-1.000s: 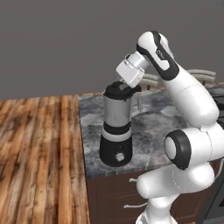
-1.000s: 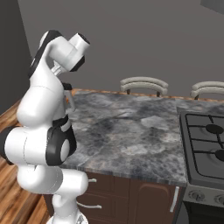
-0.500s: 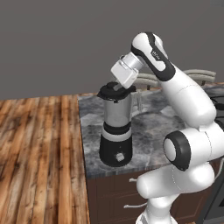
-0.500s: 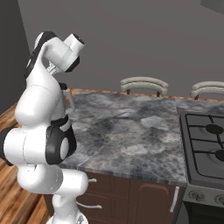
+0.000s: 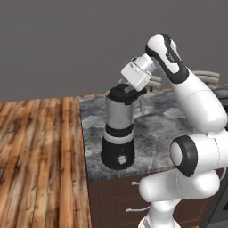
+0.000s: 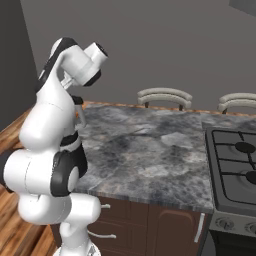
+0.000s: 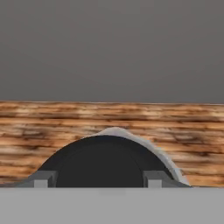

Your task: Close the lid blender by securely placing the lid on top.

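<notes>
The lid (image 5: 122, 93) sits atop the blender (image 5: 118, 129) at the counter's (image 5: 156, 129) near-left corner, gripper (image 5: 129, 88) at its top knob — fingers spread or pinching, I cannot tell. I judge a tilted seat could pop it off. The arm arches over from the right, wrist angled down-left.
</notes>
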